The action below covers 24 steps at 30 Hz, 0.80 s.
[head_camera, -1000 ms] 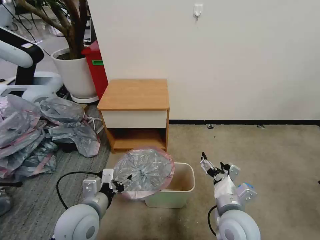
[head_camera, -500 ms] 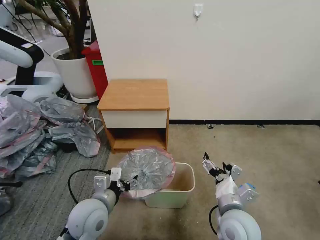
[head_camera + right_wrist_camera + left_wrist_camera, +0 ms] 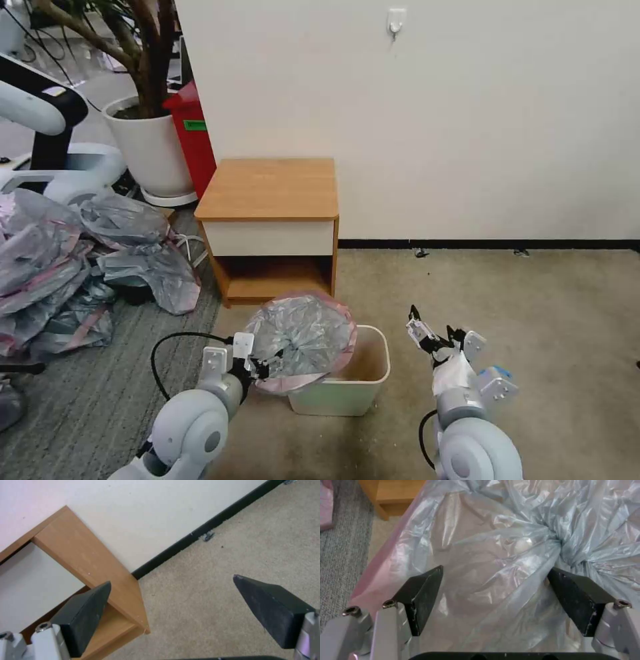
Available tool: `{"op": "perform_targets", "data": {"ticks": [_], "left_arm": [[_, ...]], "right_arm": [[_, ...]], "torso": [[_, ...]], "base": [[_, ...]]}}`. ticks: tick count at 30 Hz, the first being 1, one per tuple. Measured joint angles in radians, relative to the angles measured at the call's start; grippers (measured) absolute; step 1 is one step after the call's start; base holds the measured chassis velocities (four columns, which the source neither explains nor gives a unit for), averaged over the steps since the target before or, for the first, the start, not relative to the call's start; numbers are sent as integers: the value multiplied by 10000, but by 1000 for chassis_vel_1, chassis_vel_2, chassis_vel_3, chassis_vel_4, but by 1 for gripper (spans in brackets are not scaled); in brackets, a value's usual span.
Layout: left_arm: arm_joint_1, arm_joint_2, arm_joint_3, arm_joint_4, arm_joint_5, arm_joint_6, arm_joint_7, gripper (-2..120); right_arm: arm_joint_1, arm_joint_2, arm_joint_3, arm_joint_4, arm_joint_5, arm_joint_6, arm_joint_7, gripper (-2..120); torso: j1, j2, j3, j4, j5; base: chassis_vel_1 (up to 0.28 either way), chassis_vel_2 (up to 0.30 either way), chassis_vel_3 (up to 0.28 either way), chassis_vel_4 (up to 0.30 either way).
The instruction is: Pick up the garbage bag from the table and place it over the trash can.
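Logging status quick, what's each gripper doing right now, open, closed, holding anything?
Left gripper: open, fingers astride the crinkly grey pink-rimmed garbage bag over the cream-white plastic trash can.
Right gripper: open, empty, beside the can.

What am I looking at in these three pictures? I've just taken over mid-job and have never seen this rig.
It is a wheeled robot with two arms. The wide picture comes from its head camera, looking down at the floor ahead; the other two come from a camera on each wrist, looking out between that arm's two black fingers.

The left gripper is at the garbage bag, which hangs over the near left part of the cream trash can. Its wrist view shows the fingers spread apart with grey plastic between them.

The right gripper hovers right of the can, open, with nothing between its fingers.

Behind the can stands the table. On the left lies a heap of similar bags.
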Motion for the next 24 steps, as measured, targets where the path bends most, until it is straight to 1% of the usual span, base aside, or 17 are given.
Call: {"op": "perform_targets", "data": {"ticks": [11,14,15,16,18,21,24], "left_arm": [[-296,218,510,125,-575,7,-546,79],[-526,313,822,209,-940,7,-914,75],[-526,313,822,209,-940,7,-914,75],[-613,327,933,230,-1057,7,-1045,75],[-763,349,1090,274,-1198,8,-1203,70],[-865,394,1180,316,-1302,7,-1300,67],[-915,460,1233,334,-1432,7,-1368,66]], "right_arm": [[-12,-21,1,-11,-4,1,3,93],[-17,-36,11,-30,-4,7,5,92],[-17,-36,11,-30,-4,7,5,92],[-18,-36,14,-50,-4,10,5,92],[-18,-36,22,-72,-3,16,6,92],[-11,-36,38,-84,-1,18,7,92],[-2,-36,46,-89,2,20,9,91]], "torso": [[0,0,0,1,0],[0,0,0,0,0],[0,0,0,0,0],[0,0,0,0,0],[0,0,0,0,0],[0,0,0,0,0],[0,0,0,0,0]], "base": [[0,0,0,0],[0,0,0,0],[0,0,0,0],[0,0,0,0],[0,0,0,0],[0,0,0,0],[0,0,0,0]]}}
